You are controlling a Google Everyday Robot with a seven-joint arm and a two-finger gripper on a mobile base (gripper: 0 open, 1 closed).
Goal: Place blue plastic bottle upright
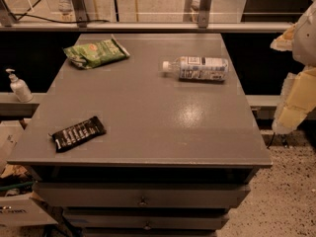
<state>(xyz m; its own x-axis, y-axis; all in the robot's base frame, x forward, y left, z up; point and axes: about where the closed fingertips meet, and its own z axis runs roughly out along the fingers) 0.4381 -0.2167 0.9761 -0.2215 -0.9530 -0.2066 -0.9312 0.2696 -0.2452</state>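
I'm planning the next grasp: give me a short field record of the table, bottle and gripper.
blue plastic bottle: lying on its side, far right of gray table, cap pointing left
gripper: at right edge of view, beside the table, apart from the bottle
green snack bag: far left of table
black snack packet: near left corner
white pump bottle: ledge left of table
bottle upright: not yet

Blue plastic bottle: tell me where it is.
Camera view: the blue plastic bottle lies on its side, back right of the table, cap toward the green bag; the gripper hangs beyond the right edge.
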